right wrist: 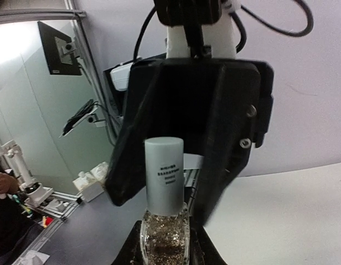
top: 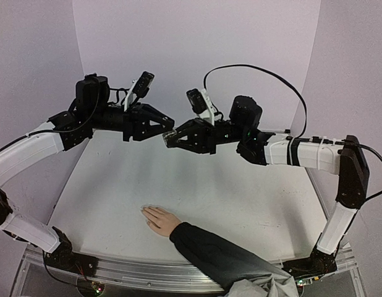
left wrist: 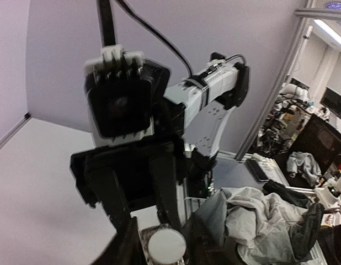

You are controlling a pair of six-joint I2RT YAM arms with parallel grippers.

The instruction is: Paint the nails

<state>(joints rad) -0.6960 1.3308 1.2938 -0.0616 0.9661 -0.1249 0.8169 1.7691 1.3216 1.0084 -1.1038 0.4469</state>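
Top view: nails (top: 144, 211) down near the front edge of the counter (top: 240, 185), on a person's hand (top: 160, 220) lying flat. Dark sleeve (top: 209, 247) coming in from the lower right. Left hand (top: 167, 122) and right hand (top: 169, 138) well apart from the nails, tip to tip in the air over the far half. Loads of bare counter in between, walls close behind and at both sides.

Left wrist view: staring straight at the right hand and its camera. Round pale cap (left wrist: 166, 247) end-on at the bottom edge, dark blurry shapes either side.

Right wrist view: right hand clamped tight on the glass of an upright glitter bottle (right wrist: 165, 237). Left hand's black fingers (right wrist: 123, 165) narrow, down either side of the cap. Can't tell if actually pinching it or just flanking it.
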